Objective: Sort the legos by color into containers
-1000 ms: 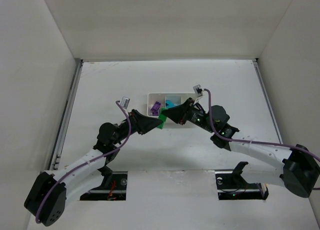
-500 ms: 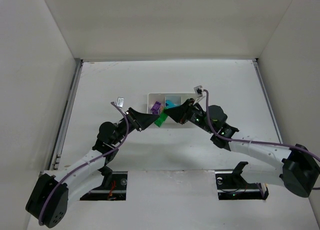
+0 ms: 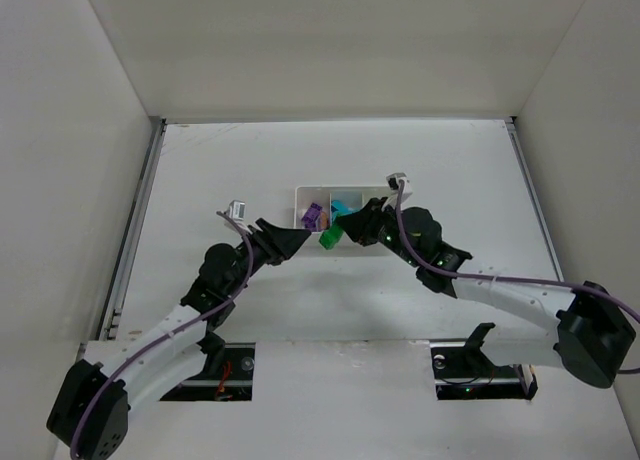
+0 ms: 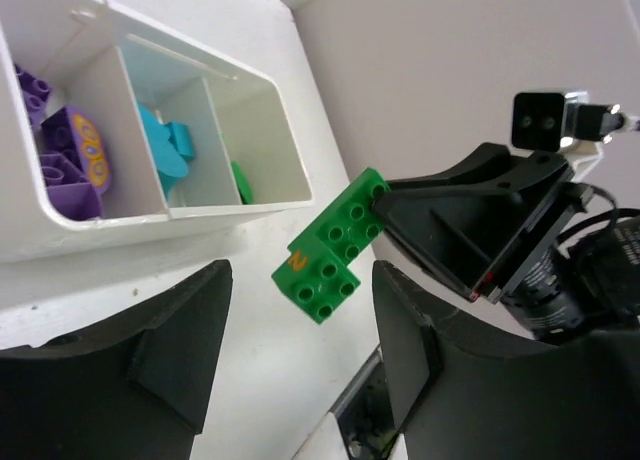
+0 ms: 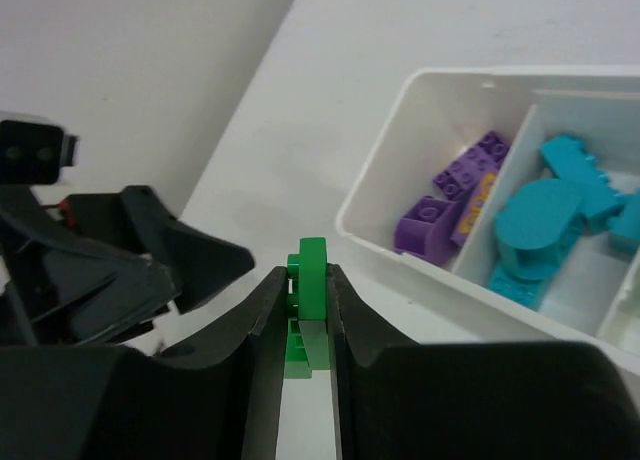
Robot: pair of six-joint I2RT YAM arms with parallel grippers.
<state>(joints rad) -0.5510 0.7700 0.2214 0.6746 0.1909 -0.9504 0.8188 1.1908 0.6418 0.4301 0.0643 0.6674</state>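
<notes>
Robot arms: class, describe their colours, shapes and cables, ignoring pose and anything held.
The left arm and right arm have white tubular links and bulky black joints. A purple cable runs along each to a grey camera box at the wrist. The left gripper and right gripper are black with broad wedge-shaped fingers.

1. A robot test cell in a lab; plain white panels [image 3: 90, 130] close off the space beyond and to either side of the fingers [image 4: 170, 370];
2. a bare white table [image 3: 230, 160] lies beneath them;
3. behind them, two arms [image 3: 165, 332] trailing purple cables [image 3: 520, 283] rise from cut-outs [image 3: 225, 368] in the table's edge.
</notes>
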